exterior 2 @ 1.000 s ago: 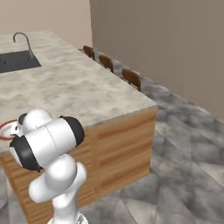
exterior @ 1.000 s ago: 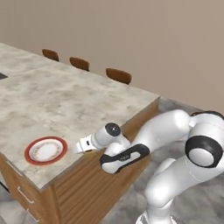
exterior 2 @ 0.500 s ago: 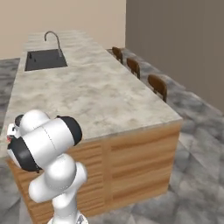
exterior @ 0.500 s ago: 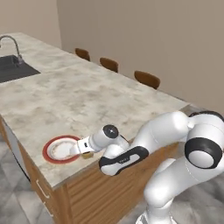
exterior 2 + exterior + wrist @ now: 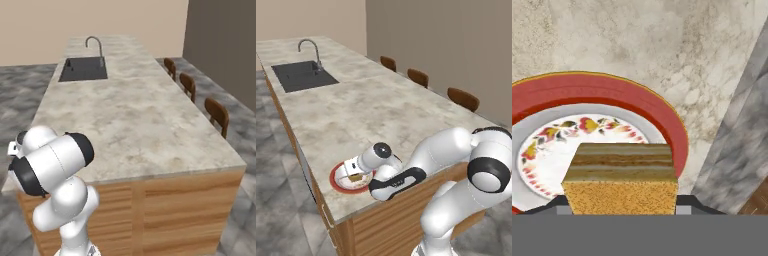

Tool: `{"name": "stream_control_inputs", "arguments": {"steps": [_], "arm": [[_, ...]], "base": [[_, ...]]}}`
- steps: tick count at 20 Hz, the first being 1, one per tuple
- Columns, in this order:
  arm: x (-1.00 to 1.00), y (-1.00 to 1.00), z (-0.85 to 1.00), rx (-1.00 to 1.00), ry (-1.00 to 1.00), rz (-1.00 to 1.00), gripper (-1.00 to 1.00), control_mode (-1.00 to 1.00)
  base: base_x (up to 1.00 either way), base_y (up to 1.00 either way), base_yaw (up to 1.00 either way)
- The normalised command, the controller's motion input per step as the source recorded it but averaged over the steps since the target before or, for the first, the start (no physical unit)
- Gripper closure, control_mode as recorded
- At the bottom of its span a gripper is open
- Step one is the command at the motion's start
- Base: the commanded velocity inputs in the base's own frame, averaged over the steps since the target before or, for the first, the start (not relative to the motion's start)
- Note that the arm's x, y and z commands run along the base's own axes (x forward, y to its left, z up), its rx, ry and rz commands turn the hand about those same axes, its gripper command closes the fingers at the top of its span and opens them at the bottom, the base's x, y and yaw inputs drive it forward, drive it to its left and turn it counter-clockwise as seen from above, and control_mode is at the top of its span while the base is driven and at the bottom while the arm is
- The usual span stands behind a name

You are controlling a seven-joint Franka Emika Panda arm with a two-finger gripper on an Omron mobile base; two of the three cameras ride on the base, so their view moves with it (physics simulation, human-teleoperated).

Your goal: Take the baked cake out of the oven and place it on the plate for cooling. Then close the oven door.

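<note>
A square slice of layered cake point(image 5: 622, 175) sits between my gripper's point(image 5: 621, 204) two fingertips, and the gripper is shut on it. The cake hangs over a red-rimmed plate point(image 5: 612, 95) with a flowered white centre, close above its inner part. In the left base view the plate point(image 5: 335, 179) lies near the front edge of the island counter, with the gripper point(image 5: 349, 173) and the cake point(image 5: 355, 177) low over it. The oven and the oven door are out of view.
The plate lies on a long stone-topped island point(image 5: 366, 110) with a wooden front. At its far end are a dark sink point(image 5: 303, 75) and a faucet point(image 5: 308, 47). Brown chairs point(image 5: 418, 77) line the far side. Grey floor point(image 5: 747, 130) lies just past the counter edge beside the plate.
The whole picture has shifted, so the base has turned to the left. The gripper with the cake has gone from beside the plate's rim to over its middle.
</note>
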Motion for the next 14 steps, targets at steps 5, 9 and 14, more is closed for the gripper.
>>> {"name": "stream_control_inputs", "arguments": {"steps": [5, 9, 14], "arm": [[0.00, 0.00, 0.00, 0.00, 0.00, 0.00, 1.00, 1.00], [0.00, 0.00, 0.00, 0.00, 0.00, 0.00, 1.00, 1.00], [0.00, 0.00, 0.00, 0.00, 0.00, 0.00, 1.00, 1.00]], "base": [[0.49, -0.06, 0.26], [0.39, -0.03, 0.18], [0.04, 0.00, 0.01]]}}
